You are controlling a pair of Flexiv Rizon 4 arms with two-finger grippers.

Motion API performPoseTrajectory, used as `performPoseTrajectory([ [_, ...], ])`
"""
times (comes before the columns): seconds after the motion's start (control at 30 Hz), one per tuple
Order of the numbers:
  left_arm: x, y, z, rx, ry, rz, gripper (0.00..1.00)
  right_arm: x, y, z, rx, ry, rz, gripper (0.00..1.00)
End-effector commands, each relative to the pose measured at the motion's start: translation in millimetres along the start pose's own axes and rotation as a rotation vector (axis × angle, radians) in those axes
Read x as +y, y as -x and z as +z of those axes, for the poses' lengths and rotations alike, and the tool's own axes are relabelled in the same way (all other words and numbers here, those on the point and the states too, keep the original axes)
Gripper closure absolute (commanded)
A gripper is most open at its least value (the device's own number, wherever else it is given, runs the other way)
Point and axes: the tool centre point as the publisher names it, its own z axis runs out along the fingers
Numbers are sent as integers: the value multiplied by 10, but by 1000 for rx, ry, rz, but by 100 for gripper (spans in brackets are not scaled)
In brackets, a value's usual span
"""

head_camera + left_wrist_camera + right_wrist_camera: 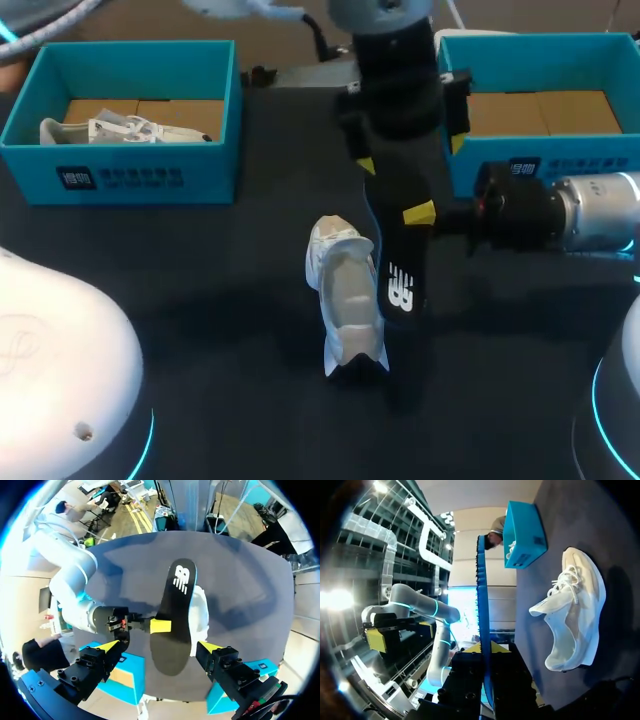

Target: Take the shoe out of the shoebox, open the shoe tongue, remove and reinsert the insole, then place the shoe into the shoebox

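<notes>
White sneaker (345, 300) rests on the dark counter (200, 330), outside both teal boxes, with its black insole (398, 270) held just beside it, pinched on both faces by our right claw (484, 649). Our left claw (159, 646) hangs above the insole, fingers spread wide and holding nothing; from there we see the insole's white logo (181, 577) face-on, where the right wrist shows only a blue edge. The head view looks into the left shoebox (205, 150), with a dark printed label (120, 178) on its front and a second white shoe (130, 130) inside, and the right shoebox (600, 160), showing bare cardboard.
</notes>
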Motion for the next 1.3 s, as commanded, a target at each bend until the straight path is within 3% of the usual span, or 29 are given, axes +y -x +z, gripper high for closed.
performPoseTrajectory([
  [0.03,7,-260,-19,-228,-8,2,0,-37,-40,-26,-10,7,1,100],
  [0.57,-80,-549,-97,-551,-6,-9,0,-88,-69,-67,-18,26,8,100],
  [0.67,-80,-589,-41,-511,-20,-38,0,-93,-76,-73,-22,30,8,100],
  [1.3,-78,-586,-2,-521,-18,-59,0,-77,-71,-41,-13,16,-1,100],
])
